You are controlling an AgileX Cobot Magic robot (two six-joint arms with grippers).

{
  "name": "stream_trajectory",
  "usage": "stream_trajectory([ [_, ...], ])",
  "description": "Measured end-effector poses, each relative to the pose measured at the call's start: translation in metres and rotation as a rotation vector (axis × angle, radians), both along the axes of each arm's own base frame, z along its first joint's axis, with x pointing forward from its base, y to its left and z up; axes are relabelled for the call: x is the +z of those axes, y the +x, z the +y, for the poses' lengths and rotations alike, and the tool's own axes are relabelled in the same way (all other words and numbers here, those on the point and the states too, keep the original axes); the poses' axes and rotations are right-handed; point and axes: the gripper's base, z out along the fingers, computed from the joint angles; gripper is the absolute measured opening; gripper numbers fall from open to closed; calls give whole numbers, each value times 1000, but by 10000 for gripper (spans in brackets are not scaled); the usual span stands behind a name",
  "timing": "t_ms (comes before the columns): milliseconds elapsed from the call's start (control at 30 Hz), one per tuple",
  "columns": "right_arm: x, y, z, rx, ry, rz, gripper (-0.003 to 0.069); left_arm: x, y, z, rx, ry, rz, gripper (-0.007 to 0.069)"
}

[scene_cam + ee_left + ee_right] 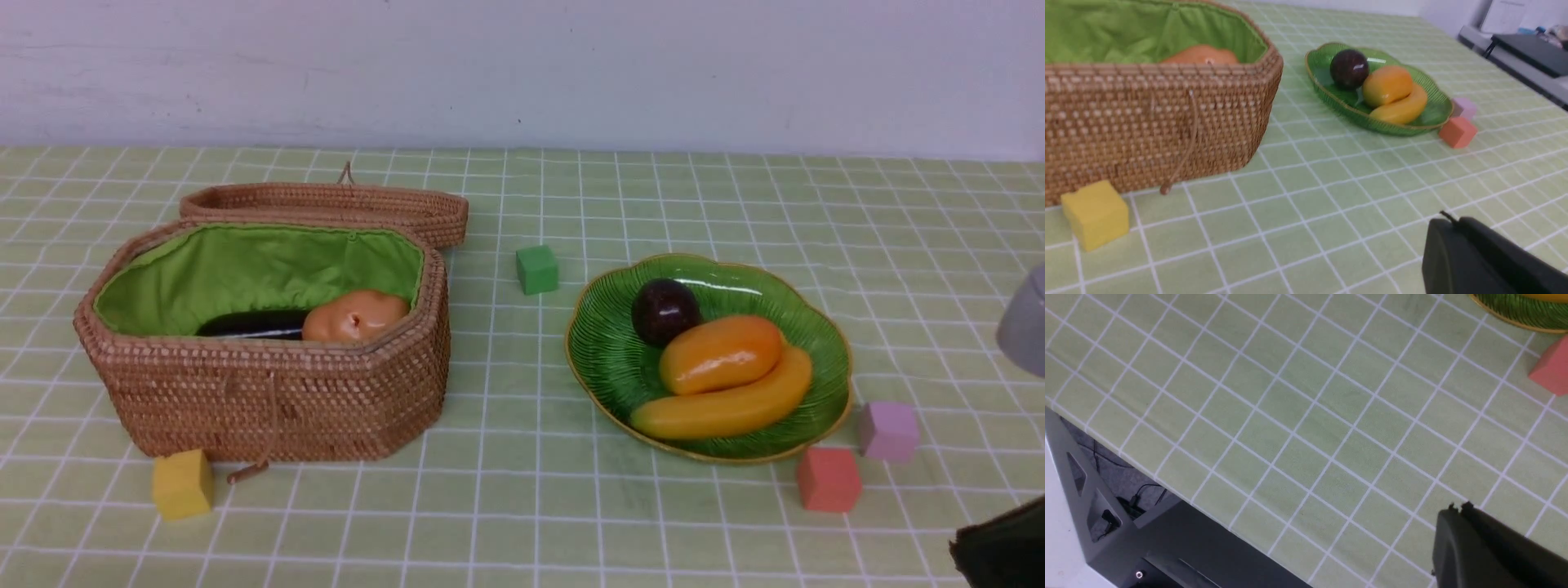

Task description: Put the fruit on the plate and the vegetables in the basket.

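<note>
Front view: basket (269, 400) near left holds an eggplant (253, 324) and one potato (357, 316); plate (588, 367) right has three fruits (721, 354), and a careless right claw (963, 543) swing could knock it. Four cubes (536, 269). Left wrist: left claw (1447, 216) pressed together, empty. Right wrist: right claw (1461, 506) pressed together too, no carrot visible

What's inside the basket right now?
In the basket: the eggplant and a potato. Their undersides and the basket's floor are hidden by the front wall, so I can't tell what else is there.
</note>
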Motion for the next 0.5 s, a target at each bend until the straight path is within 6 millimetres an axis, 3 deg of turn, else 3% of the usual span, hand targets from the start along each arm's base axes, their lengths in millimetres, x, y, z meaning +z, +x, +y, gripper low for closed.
stream_trajectory([
  [233,-1,-1,-4,-19,11,-2,-10,0,0,0,0,0,0,-4],
  [300,-2,0,-20,-83,25,-36,-10,0,0,0,0,0,0,-2],
  [400,-17,1,-39,-173,70,-125,-10,0,0,0,0,1,-1,-2],
  [500,-64,-8,-68,-320,191,-386,-10,0,0,0,1,1,-1,1],
])
